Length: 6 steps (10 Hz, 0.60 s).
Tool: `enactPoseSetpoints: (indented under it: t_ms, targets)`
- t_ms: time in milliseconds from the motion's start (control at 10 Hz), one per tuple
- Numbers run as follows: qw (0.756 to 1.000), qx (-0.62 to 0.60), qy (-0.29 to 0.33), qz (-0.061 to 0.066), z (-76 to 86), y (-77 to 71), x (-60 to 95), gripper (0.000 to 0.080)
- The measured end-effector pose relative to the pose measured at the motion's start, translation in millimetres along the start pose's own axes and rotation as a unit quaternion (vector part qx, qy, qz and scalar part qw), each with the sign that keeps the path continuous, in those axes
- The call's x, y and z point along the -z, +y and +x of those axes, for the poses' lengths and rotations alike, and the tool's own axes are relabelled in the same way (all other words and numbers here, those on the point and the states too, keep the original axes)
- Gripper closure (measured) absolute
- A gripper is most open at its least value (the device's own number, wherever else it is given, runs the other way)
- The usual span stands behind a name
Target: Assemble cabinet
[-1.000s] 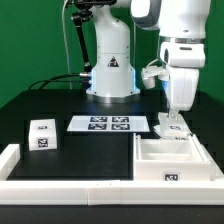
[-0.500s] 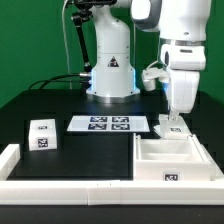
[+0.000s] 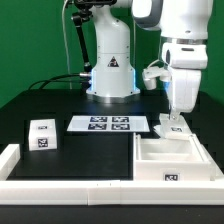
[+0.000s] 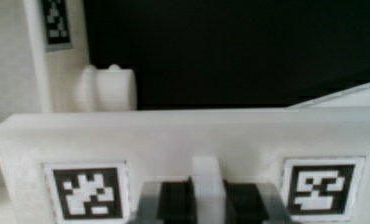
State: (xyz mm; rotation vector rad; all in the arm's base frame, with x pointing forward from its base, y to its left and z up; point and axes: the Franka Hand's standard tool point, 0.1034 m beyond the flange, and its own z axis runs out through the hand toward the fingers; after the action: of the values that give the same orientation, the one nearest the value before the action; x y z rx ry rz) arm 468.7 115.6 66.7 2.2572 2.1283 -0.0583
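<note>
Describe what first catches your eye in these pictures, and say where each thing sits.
The big white robot arm towers on the exterior view's right, its gripper hanging right over a small white tagged block just behind the large white plastic box cabinet. On the exterior view's left, another small white tagged block sits alone on the black table.

The cabinet (image 3: pixel 190 172), a white open-topped box with inner compartments, lies flat at the exterior view's right front.

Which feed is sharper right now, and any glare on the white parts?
Exterior view: fairly sharp, evenly lit, cabinet bright against the black table, no hard glare. Wrist view: fairly sharp, the two tags beside the claw clear.
</note>
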Motion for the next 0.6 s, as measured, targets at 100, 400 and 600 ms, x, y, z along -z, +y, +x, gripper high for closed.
enactPoseSetpoints:
  t_ms: [100, 400, 600]
  targets:
    - [1.0, 0.0, 0.0, 0.001, -0.2, -0.1, -0.6, 0.0731]
    - [1.0, 0.0, 0.0, 0.001, -0.4, -0.4, -1.1, 0.0731]
    - [1.0, -0.001, 0.002, 0.003, -0.1, 4.3, -4.8, 0.0731]
